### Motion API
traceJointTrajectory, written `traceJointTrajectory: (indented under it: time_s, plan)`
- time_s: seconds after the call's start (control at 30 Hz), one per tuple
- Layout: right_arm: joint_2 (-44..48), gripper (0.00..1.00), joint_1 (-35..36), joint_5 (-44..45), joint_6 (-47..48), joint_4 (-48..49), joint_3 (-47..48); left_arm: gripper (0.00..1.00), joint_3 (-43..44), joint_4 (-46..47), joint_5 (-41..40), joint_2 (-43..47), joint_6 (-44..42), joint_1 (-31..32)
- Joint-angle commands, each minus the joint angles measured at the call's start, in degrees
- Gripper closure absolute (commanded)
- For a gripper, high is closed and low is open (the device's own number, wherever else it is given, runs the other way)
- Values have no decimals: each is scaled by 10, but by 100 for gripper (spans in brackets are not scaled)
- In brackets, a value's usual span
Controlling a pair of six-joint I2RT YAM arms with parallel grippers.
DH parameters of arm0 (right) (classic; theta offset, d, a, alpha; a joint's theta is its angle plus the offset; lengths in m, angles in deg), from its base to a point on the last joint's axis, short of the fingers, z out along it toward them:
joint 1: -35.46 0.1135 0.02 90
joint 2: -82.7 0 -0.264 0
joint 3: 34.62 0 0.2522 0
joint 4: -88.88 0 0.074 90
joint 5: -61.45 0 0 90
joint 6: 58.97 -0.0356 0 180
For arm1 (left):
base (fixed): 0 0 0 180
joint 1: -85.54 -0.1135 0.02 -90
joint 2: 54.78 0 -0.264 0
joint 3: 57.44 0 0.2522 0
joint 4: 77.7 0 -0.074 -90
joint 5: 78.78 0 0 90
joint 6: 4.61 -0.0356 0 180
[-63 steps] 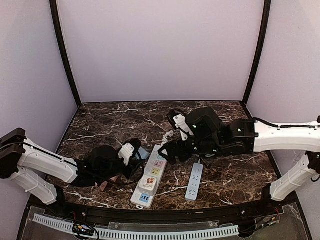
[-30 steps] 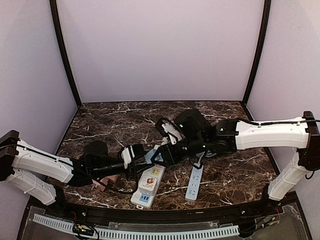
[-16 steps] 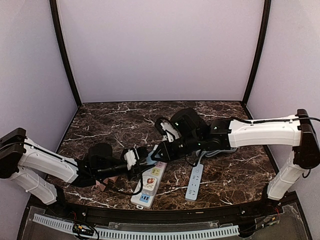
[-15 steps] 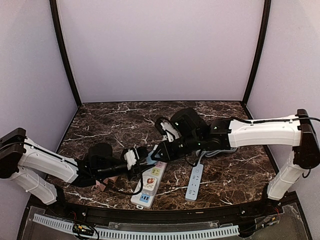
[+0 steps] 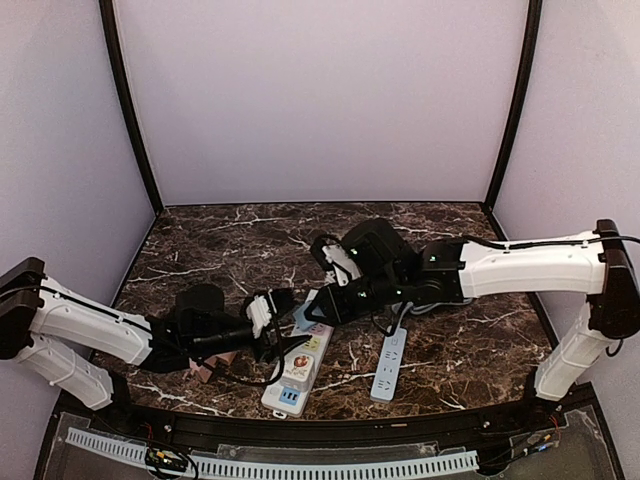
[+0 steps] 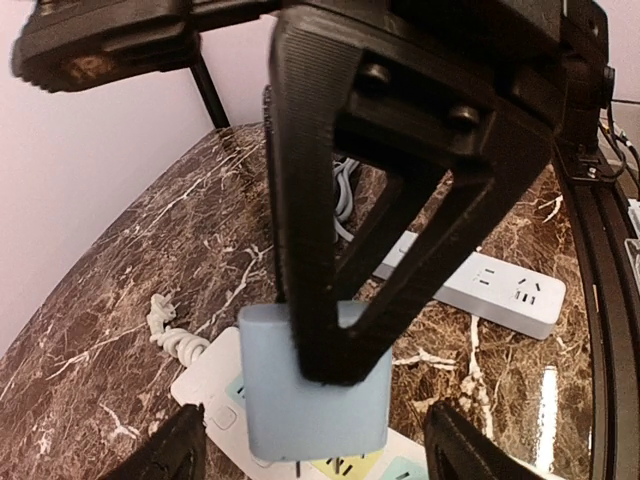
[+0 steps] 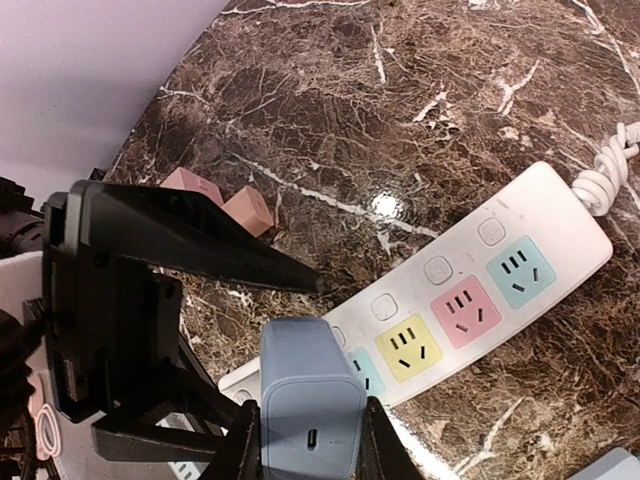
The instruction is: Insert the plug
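The plug (image 7: 305, 385), a pale blue block, is clamped in the right gripper (image 7: 310, 445), whose fingers press on its two flanks and hold nothing else. It hangs over the strip (image 7: 545, 215), by the pink socket, on the far side of the yellow one. In the right wrist view the plug's back face, with its small slot, looks up at the camera. I judge that the prongs point away, down at the strip, and that the plug's long axis runs along the gripper's reach. The prongs have not yet entered a socket. The move ahead looks like carrying the plug to the blue socket at the strip's far, cord end and then pushing it in, and the right arm is the one placed for it. The left gripper (image 6: 315, 440) is spread wide and grasps nothing. It sits just beside the plug on the strip's left side, with the plug showing between its fingers. The strip lies loose on a glossy dark marble table (image 7: 400, 80), so it may slide or tip under the push. Space is tight on the left, with the left gripper there and the pink blocks (image 7: 215, 200) near it. The white strip (image 6: 500, 290) lies apart on the right.
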Motion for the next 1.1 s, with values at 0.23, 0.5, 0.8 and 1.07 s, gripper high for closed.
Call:
traceJointTrajectory:
  time_s: [0.23,0.5,0.8,1.07]
  plan:
    - [63,100,1,167,-25,-46,-34,23,-21,-77,-71,45,97,2]
    - [73,100,1,222,-69,-70,-36,41,20,-181,-167,27,229,2]
    - [16,100,1,239,-90,-100,12,43,81,-199,-220,-30,284,-14]
    - [19,100,-23,252,-108,-193,20,39,125,-178,-180,-77,260,-43]
